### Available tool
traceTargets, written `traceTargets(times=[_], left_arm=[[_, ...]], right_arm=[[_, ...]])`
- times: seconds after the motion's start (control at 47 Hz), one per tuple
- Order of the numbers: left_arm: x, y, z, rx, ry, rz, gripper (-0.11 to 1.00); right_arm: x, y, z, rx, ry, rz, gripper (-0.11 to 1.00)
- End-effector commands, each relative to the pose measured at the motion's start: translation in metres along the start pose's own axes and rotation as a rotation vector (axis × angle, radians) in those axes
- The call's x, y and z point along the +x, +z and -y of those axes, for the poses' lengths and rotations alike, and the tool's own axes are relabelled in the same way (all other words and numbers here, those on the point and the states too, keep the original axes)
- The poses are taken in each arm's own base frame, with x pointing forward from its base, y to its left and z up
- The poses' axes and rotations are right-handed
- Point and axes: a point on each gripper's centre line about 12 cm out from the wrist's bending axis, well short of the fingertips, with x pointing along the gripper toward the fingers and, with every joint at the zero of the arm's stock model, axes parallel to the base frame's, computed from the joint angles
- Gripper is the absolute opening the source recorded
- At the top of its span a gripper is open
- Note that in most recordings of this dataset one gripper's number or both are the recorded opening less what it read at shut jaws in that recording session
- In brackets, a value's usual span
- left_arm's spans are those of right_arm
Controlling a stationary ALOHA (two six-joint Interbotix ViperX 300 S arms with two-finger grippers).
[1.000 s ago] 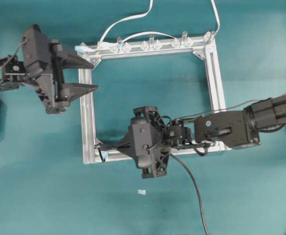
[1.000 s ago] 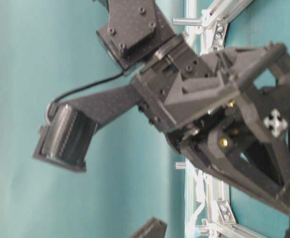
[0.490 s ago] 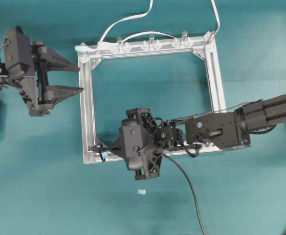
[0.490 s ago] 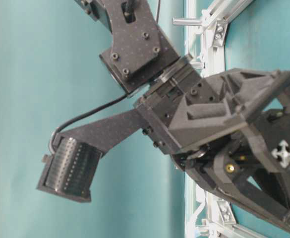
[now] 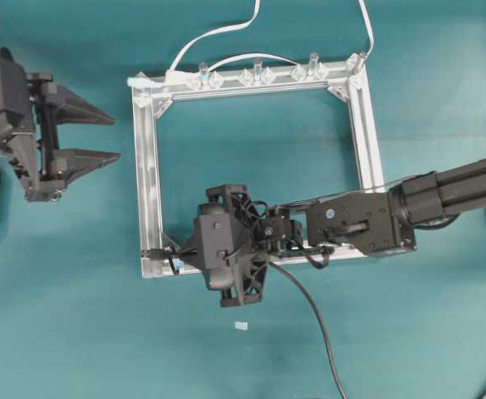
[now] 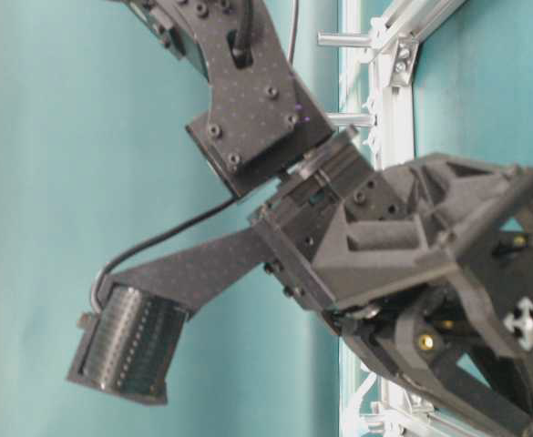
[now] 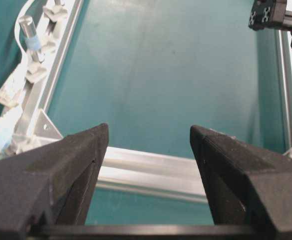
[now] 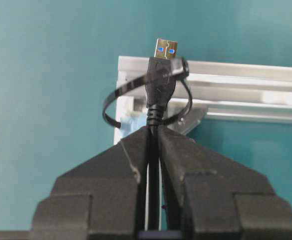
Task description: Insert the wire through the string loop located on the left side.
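Observation:
The wire (image 5: 313,316) is a thin black cable, and its plug (image 8: 160,80) sticks out of my right gripper (image 8: 153,129), which is shut on it just behind the plug. The dark string loop (image 8: 188,92) curls round the plug's body at the near left corner of the silver frame (image 8: 245,80). The plug's metal tip pokes out beyond the band. Overhead, my right gripper (image 5: 183,249) is at that corner, next to the string loop (image 5: 170,261). My left gripper (image 5: 115,138) hangs open left of the frame (image 5: 149,183), with nothing between its fingers (image 7: 86,150).
White cables (image 5: 218,33) run off the frame's far bar, which carries several clear clips (image 5: 255,76). A small white scrap (image 5: 241,326) lies on the teal table in front of the frame. The right arm (image 5: 442,195) crosses the frame's right bar.
My left gripper has drawn back leftward, away from the frame, still open. My right gripper has carried the wire further left towards the frame's near left corner.

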Motion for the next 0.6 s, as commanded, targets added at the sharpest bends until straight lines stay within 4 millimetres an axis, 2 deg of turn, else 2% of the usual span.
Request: traceTargets(times=[0.0, 0.575], left_arm=[[-0.004, 0.004, 0.001, 0.008, -0.003, 0.017, 0.72], [-0.021, -0.001, 0.001, 0.002, -0.008, -0.002, 0.72]], right_arm=[[-0.003, 0.022, -0.004, -0.004, 0.009, 0.056, 0.1], [-0.002, 0.022, -0.004, 0.001, 0.009, 0.056, 0.1]])
